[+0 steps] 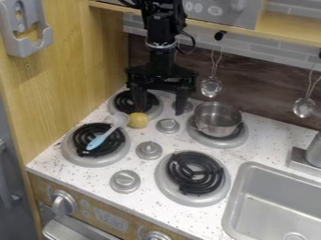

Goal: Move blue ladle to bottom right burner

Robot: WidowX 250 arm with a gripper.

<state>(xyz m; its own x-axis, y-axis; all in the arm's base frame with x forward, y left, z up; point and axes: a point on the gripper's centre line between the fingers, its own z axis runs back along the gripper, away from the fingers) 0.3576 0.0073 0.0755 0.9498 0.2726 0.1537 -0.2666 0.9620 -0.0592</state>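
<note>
Across the lower left burner (94, 160) of a toy stove, the blue ladle (103, 138) is laid slantwise, its blue handle pointed toward the lower left and its pale, rounded bowl toward the upper right. The bowl is set just beside a yellow object (138, 120). Above and to the right of the ladle, the black gripper (161, 112) is held with its two fingers pointing down, spread wide, and nothing gripped between them. The goal, the bottom right burner (194, 173), is marked by a dark coil in a silver ring.

The ladle is judged to be light, stiff plastic, smooth enough to be turned or slid by a careless touch. It is best taken across the handle, near mid-length, where it can be pinched from both sides; if it were pinched at the far end, the bowl might be left to droop or swing.
</note>
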